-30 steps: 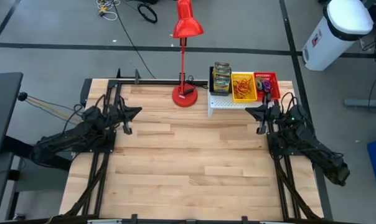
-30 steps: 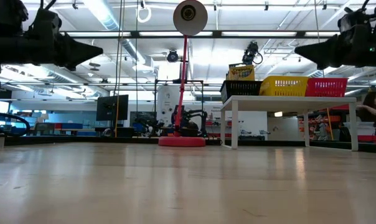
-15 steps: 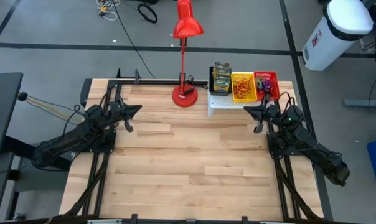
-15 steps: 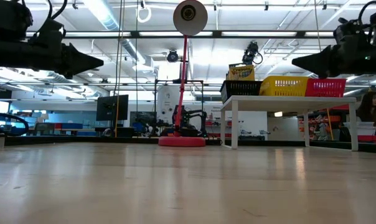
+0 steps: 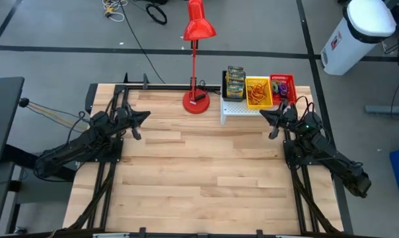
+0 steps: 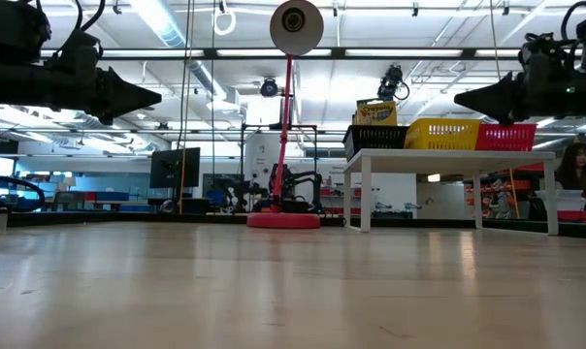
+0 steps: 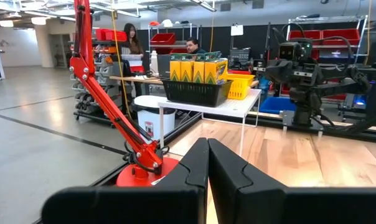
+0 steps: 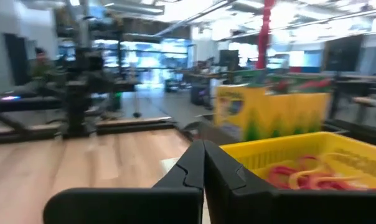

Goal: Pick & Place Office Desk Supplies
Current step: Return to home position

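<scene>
Moved since earlier: the right gripper [image 5: 265,114] has crept a little toward the upper left of the high view compared with a second ago. In the low view its tip sits lower than it did then. The left gripper [image 5: 143,117] has also sunk slightly and is now still, while the right one is still moving slowly.
Left gripper: clenched on nothing, with the two dark fingers [image 7: 194,163] pressed together in its wrist view. It hangs above the table [image 5: 199,165] at the left middle of the high view, pointing right.
Right gripper: also clenched and empty, its fingers [image 8: 218,163] meeting in a point. It hangs at the right middle of the high view, just below the bins, pointing left.
Black bin [image 6: 380,142]: stands leftmost of the three on the white stand [image 5: 239,109], at the upper right of the high view.
Crayon boxes [image 5: 235,82]: stand upright inside the black bin, their tops showing above its rim.
Yellow bin [image 6: 440,135]: is the middle one, touching its neighbours on both sides.
Rubber bands [image 5: 257,92]: a tangle of red and tan loops lying in the yellow bin.
Red bin [image 6: 511,137]: is the rightmost, nearest the right gripper.
Mixed loops [image 5: 282,91]: purple and green ones lie in the red bin.
Lamp [image 5: 194,100]: its round red base sits on the table just left of the stand, at the upper centre of the high view. Its stem rises to a red shade.
Person [image 6: 582,167]: sits in the room behind, at the right edge of the low view.
</scene>
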Available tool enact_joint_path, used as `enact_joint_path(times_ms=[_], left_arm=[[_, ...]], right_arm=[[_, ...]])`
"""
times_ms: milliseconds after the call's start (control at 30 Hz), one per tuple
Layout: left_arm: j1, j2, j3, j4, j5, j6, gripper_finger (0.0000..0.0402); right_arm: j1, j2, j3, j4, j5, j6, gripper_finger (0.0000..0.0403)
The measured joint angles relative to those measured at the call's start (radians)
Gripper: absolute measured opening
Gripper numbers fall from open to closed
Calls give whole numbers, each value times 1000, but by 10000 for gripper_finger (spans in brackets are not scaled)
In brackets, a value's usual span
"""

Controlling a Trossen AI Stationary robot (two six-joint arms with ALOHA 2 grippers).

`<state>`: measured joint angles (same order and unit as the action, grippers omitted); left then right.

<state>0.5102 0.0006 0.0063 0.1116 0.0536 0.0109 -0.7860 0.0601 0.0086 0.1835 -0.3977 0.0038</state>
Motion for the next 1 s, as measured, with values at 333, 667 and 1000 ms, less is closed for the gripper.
enact_joint_path(times_ms=[333,667,1000], left_arm=[[0,0,0,0,-1,0,9],[0,0,0,4,-1,0,9],[0,0,0,4,-1,0,9]], right_arm=[[1,-58,0,-79,124,70,2],[169,-48,0,-101,702,-39,1],[293,-49,0,-100,726,-67,1]])
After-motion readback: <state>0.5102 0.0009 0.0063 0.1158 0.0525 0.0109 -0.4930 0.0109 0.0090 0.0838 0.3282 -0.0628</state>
